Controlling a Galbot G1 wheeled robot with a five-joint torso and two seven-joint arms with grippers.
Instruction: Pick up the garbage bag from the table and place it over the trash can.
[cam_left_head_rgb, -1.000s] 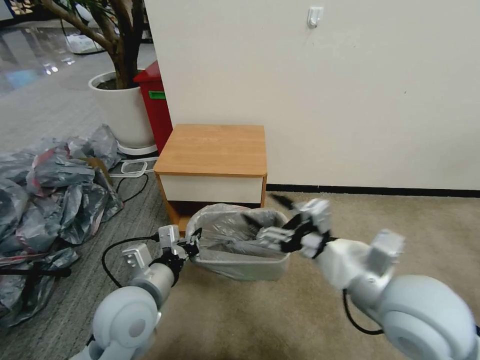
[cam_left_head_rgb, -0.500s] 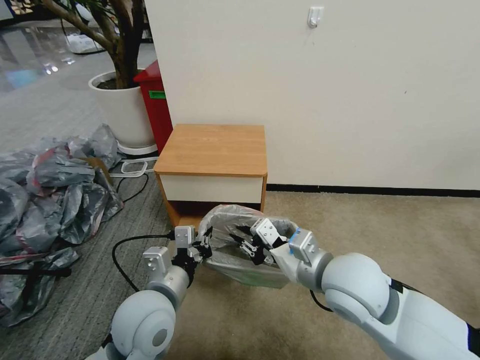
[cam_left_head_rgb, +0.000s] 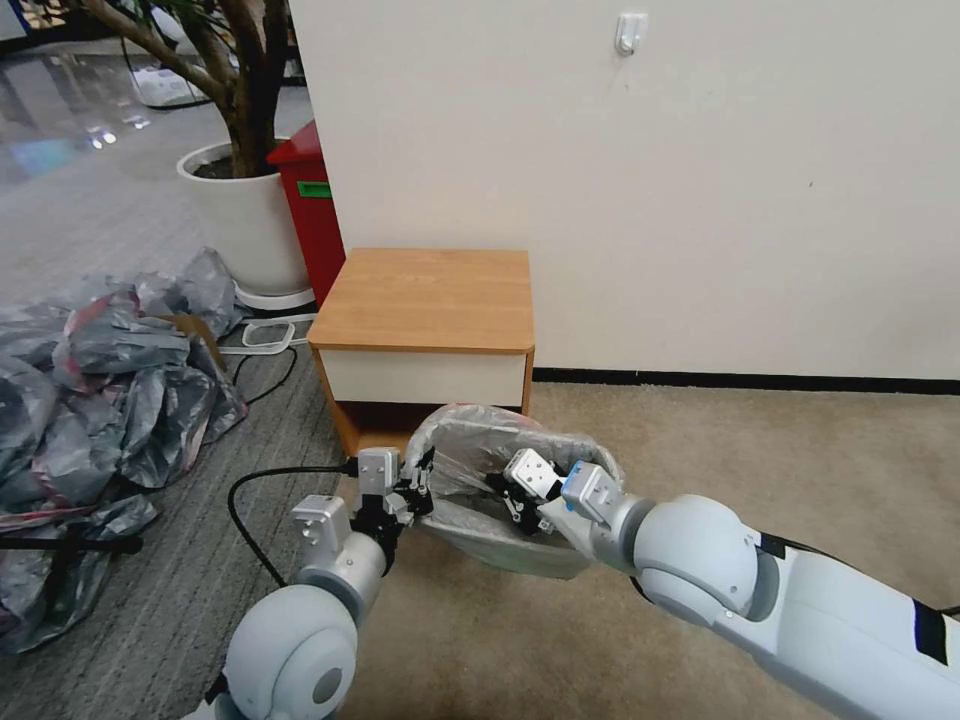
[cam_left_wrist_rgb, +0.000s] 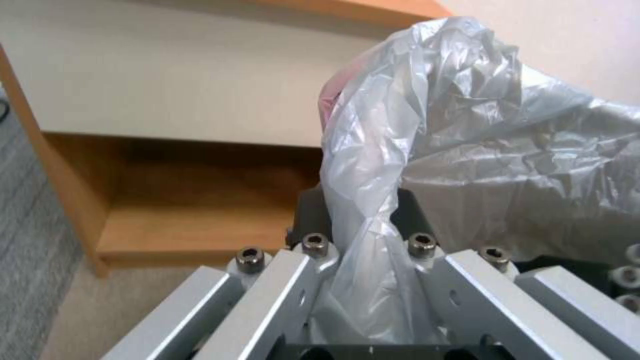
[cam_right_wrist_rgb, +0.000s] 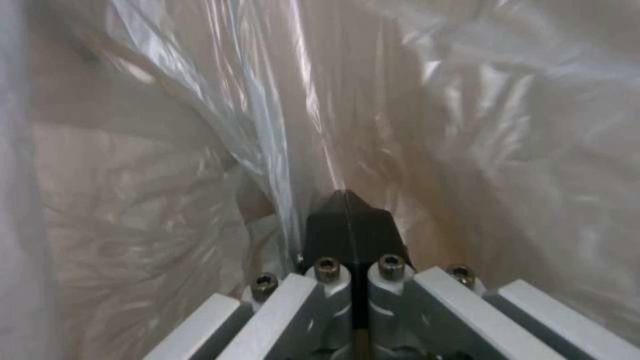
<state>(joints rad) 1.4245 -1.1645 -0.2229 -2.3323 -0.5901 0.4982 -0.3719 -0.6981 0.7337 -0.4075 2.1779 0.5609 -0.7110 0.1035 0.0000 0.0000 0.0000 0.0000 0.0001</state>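
Observation:
The garbage bag (cam_left_head_rgb: 480, 445), thin silvery-grey film with a pink rim, is draped into and over the cream trash can (cam_left_head_rgb: 505, 548), which stands on the floor in front of the table (cam_left_head_rgb: 430, 300). My left gripper (cam_left_head_rgb: 420, 487) is at the bin's left rim, shut on a twisted fold of the bag (cam_left_wrist_rgb: 373, 165), with the table's open shelf (cam_left_wrist_rgb: 167, 220) behind it. My right gripper (cam_left_head_rgb: 512, 497) reaches down inside the bag's mouth. In the right wrist view its black pads (cam_right_wrist_rgb: 347, 210) are pressed together, and I see no film (cam_right_wrist_rgb: 200, 150) between them.
A big heap of grey bags (cam_left_head_rgb: 110, 380) lies on the floor at the left. A white plant pot (cam_left_head_rgb: 245, 225) and a red bin (cam_left_head_rgb: 310, 200) stand behind the table. A black cable (cam_left_head_rgb: 250, 500) loops near my left arm. Open carpet (cam_left_head_rgb: 800, 450) lies to the right.
My right arm has swung in from the right and lowered its gripper into the bag, its fingers going from open to shut. The left gripper has shifted slightly right with the bag's rim.

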